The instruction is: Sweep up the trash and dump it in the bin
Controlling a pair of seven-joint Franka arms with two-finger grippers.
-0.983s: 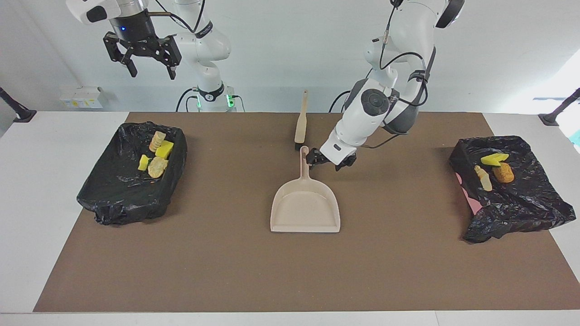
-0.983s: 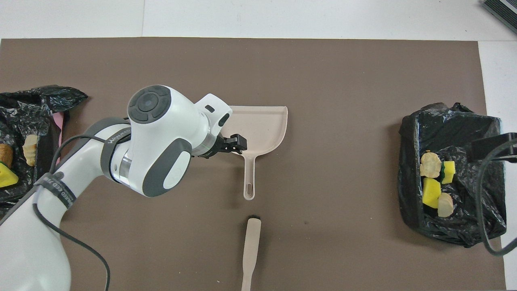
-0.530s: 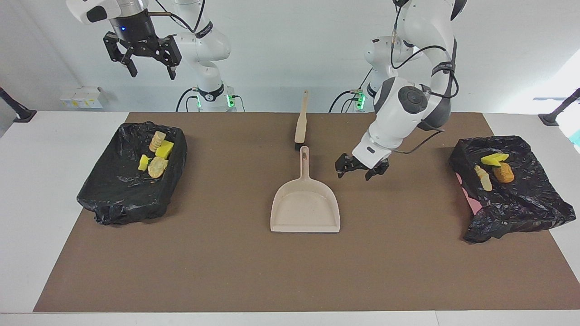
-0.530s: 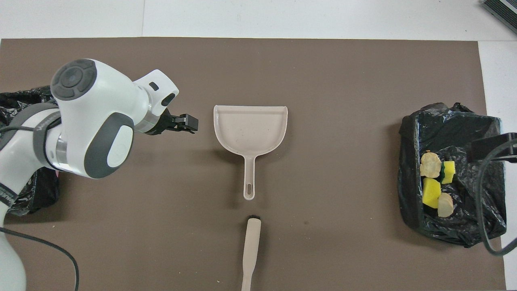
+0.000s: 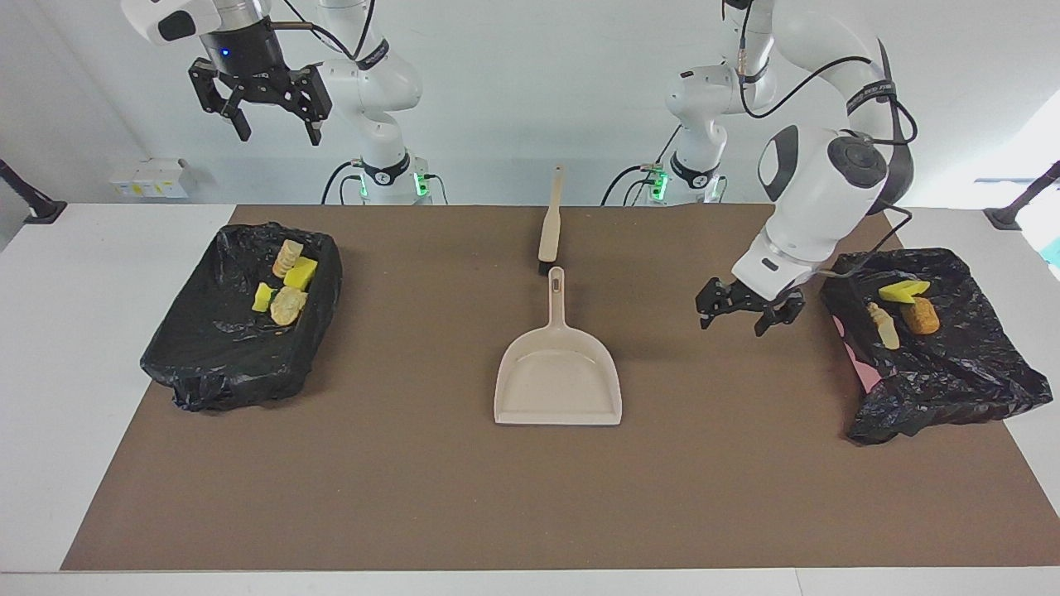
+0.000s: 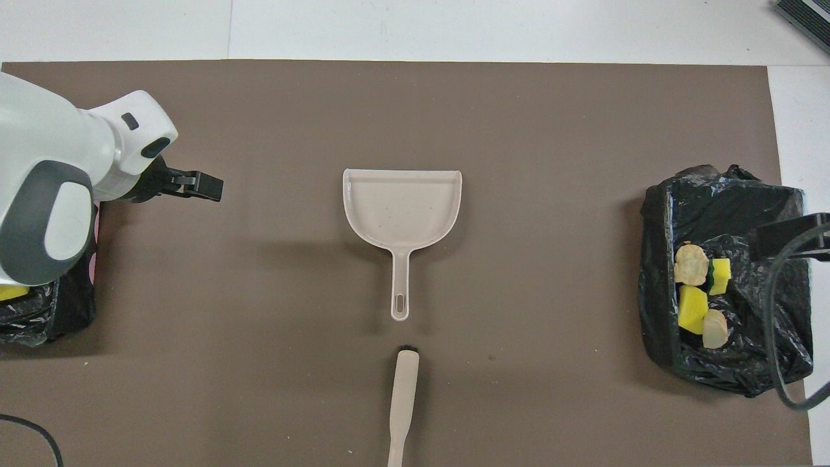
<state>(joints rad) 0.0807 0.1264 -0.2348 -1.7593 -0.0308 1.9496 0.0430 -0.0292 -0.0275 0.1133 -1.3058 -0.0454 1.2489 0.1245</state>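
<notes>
The trash lies in two black-lined bins. Several yellow and beige scraps (image 5: 286,285) (image 6: 697,295) sit in the bin (image 5: 207,364) (image 6: 726,194) at the right arm's end. Three scraps (image 5: 903,308), yellow, pale and orange-brown, sit in the bin (image 5: 952,372) (image 6: 39,318) at the left arm's end. A beige dustpan (image 5: 559,377) (image 6: 402,207) lies on the brown mat's middle, with no scraps in it. A brush (image 5: 550,225) (image 6: 403,402) lies just off its handle, nearer to the robots. My left gripper (image 5: 731,321) (image 6: 207,187) hangs open and holds nothing, well above the mat beside its bin. My right gripper (image 5: 280,132) waits high up, open.
The brown mat (image 5: 414,480) covers most of the white table. A pink patch (image 5: 861,372) shows where the liner leaves the wall of the bin at the left arm's end uncovered. A black cable (image 6: 778,363) from the right arm crosses over the other bin.
My left gripper has swung from beside the dustpan's handle toward the bin at the left arm's end, open and holding nothing. Dustpan, brush and right arm stay put.
</notes>
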